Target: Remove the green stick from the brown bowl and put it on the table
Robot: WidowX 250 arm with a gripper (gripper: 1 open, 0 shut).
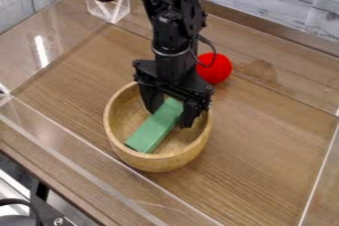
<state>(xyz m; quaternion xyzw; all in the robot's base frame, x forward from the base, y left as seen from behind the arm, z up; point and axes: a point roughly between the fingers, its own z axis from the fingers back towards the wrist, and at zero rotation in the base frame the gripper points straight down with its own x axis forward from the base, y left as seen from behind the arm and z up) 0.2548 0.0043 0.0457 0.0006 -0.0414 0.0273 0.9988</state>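
Note:
The brown bowl sits near the front middle of the table. Inside it the green stick lies slanted, its lower end on the bowl floor and its upper end toward the far rim. My black gripper points straight down into the bowl, open, with its fingers on either side of the stick's upper end. That upper end is partly hidden behind the fingers, and I cannot tell whether they touch it.
A red ball lies just behind the bowl to the right, close to the arm. Low clear acrylic walls edge the tabletop. A clear folded piece stands at the back left.

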